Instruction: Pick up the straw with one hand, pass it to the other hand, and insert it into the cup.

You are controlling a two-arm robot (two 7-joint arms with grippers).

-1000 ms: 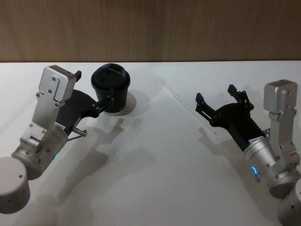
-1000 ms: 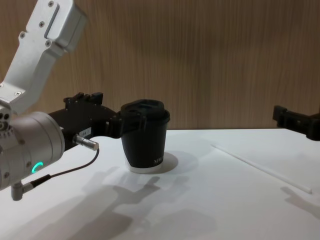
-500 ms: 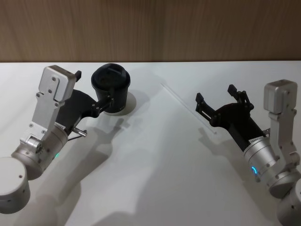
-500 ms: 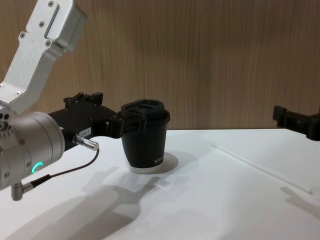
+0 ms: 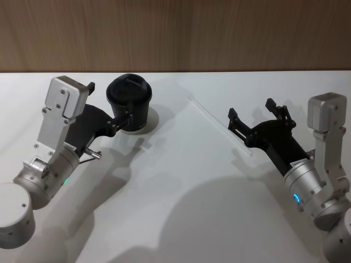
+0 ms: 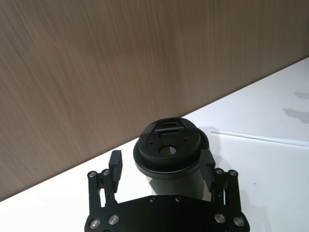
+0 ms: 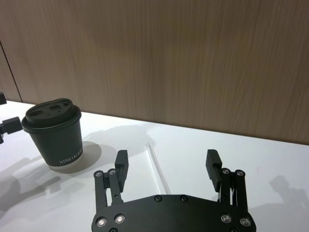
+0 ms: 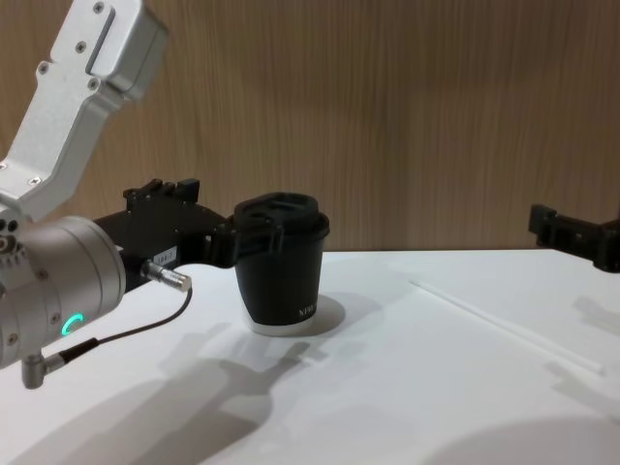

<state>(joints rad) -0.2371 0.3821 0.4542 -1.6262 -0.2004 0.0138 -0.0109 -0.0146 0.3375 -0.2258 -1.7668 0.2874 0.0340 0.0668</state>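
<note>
In the head view, the left gripper point(image 5: 109, 101) sits at the black lidded paper cup point(image 5: 129, 101) at the back left of the white table point(image 5: 181, 164). One finger is on each side of the cup, and the jaws are spread rather than clamped. The right gripper point(image 5: 251, 108) hangs wide open and holds nothing, just over the near part of the white straw point(image 5: 211, 118). The straw lies flat on the table, well to the right of the cup. Neither arm, the cup nor the straw has moved from half a second ago. What differs is a broad shadow point(image 5: 219, 219) across the lower middle of the table, now larger and darker.

In the left wrist view, the cup lid sits between the two fingers, with a clear gap at one of them. The straw point(image 6: 260, 137) lies on the table beyond.

In the right wrist view, the straw point(image 7: 153, 162) runs along the table between the parted, empty fingers, and the cup point(image 7: 55, 135) stands well apart.

In the chest view, the cup point(image 8: 286, 276) is upright and the straw point(image 8: 504, 326) lies flat to its right, both as before. New shade darkens the table's near right corner.
</note>
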